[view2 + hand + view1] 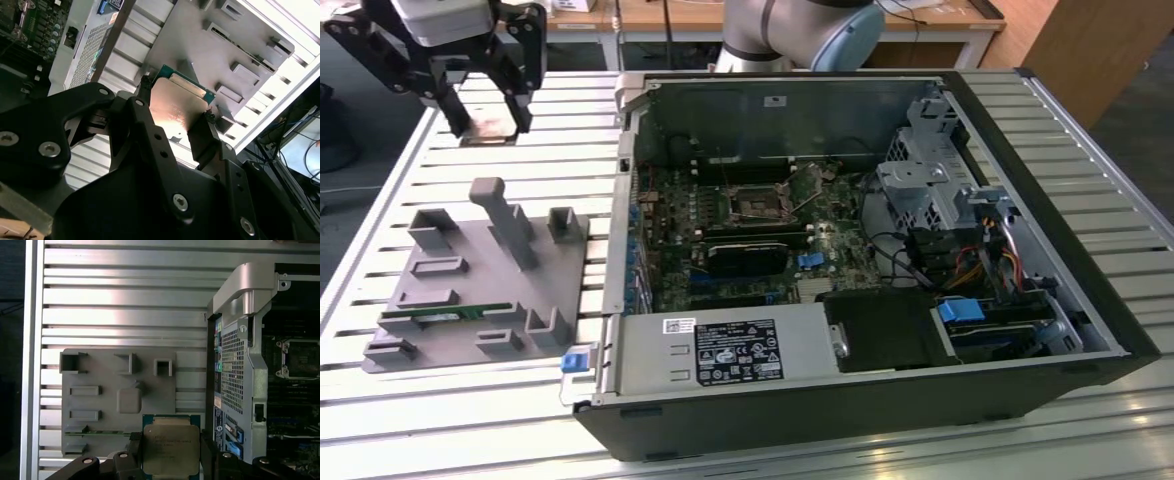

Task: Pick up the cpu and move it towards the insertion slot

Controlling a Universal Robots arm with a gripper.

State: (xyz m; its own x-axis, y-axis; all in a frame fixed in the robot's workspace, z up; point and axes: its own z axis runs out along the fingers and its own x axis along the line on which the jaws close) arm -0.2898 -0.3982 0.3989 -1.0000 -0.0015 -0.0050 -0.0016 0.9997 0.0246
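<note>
The tool (491, 125) is gripping the cpu (488, 128) by two opposite edges, fingers clenched on it, and holding it up in the air at the exterior view's left, above the slatted surface (1121, 200) and past the far end of the grey holder (480, 285). In both wrist views the cpu (171, 449) is sitting square betw. the fingers (134, 442), metal lid facing the first wrist cam.

The slot (757, 203) is lying inside the open pc case (881, 400), well apart from the cpu, w/ the case wall (630, 140) standing betw. them.

Risks as I'm judging them:
- Grip is on thin edges only, so a jolt or fast swing could be letting the cpu slip or twist in the fingers.
- The case wall is in the way; going across too low could be knocking the cpu or a finger on it.
- Cables (907, 250) and the drive cage (927, 185) are crowding the slot's side, so the wide tool linkage could be snagging there.
- Any tilt in the grip could mean misalignment at the slot frame.
</note>
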